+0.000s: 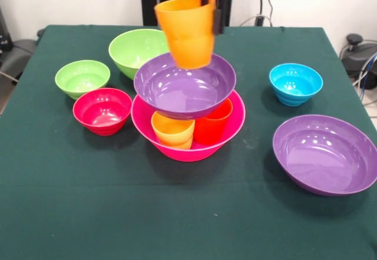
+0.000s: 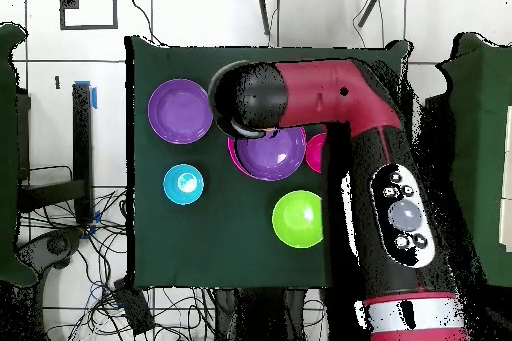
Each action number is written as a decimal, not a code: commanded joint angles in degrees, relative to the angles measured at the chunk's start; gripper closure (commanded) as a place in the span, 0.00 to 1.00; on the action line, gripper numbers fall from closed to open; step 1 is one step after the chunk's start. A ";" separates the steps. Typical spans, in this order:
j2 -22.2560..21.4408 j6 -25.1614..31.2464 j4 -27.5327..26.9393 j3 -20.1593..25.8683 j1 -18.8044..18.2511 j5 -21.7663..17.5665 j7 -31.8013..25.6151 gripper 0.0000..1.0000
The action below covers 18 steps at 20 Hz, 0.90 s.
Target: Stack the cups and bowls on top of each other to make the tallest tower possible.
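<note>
**Orange cup held over the tower**

I see the tower at the middle of the counter: the hot-pink bowl at the base, a yellow-orange cup and a red-orange cup standing inside it, and a purple bowl resting on those cups. Above that bowl's near rim my end effector pinches an orange cup by its rim, the cup upright and slightly tilted, its base just over the purple bowl.

Around the tower, in the front view: the red bowl just left of the pink one, the small light-green bowl beyond it, the medium light-green bowl behind the tower, the blue bowl to the right, and the second purple bowl nearer the camera on the right.

From overhead the arm covers much of the tower.
</note>
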 commanded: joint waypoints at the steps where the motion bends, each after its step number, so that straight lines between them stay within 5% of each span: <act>1: 3.88 -3.39 2.20 -5.74 3.65 -1.04 11.71 1.00; 8: 5.25 -3.34 0.68 -12.47 8.72 -4.07 15.73 1.00; 18: 6.08 -13.98 6.14 -17.99 11.26 -3.70 15.29 1.00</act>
